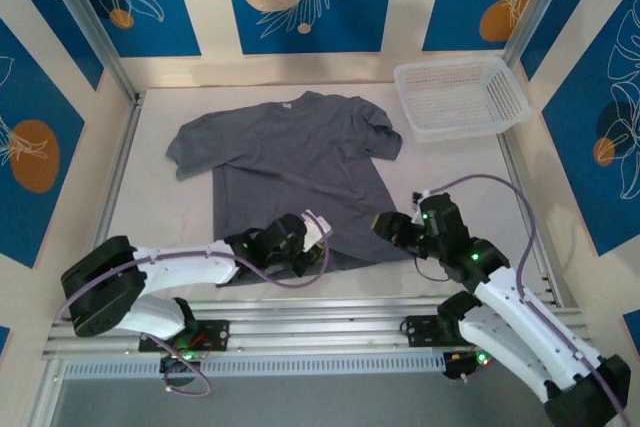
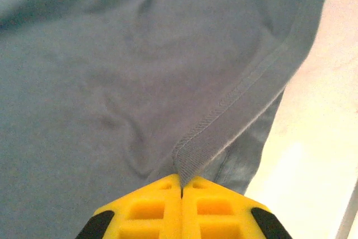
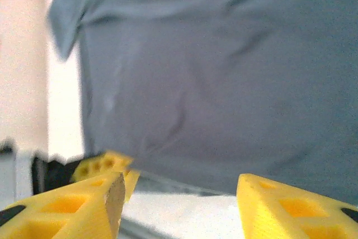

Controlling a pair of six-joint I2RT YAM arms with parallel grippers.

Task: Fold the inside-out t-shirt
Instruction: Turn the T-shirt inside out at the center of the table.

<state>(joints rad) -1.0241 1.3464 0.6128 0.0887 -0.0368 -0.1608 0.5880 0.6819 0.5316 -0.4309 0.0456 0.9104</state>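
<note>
Left gripper [image 2: 180, 183] pinched shut on t-shirt [image 1: 300, 152] hem, stitching plain in wrist view. Right gripper [image 3: 179, 197] gaping, empty, hem just ahead. Overhead: shirt spread flat beyond both claws, basket [image 1: 460, 97] farther, past right claw.

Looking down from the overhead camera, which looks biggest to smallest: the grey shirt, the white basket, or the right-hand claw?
1. t-shirt
2. white basket
3. right gripper, clearly smallest even though it sits nearer the camera.
</note>
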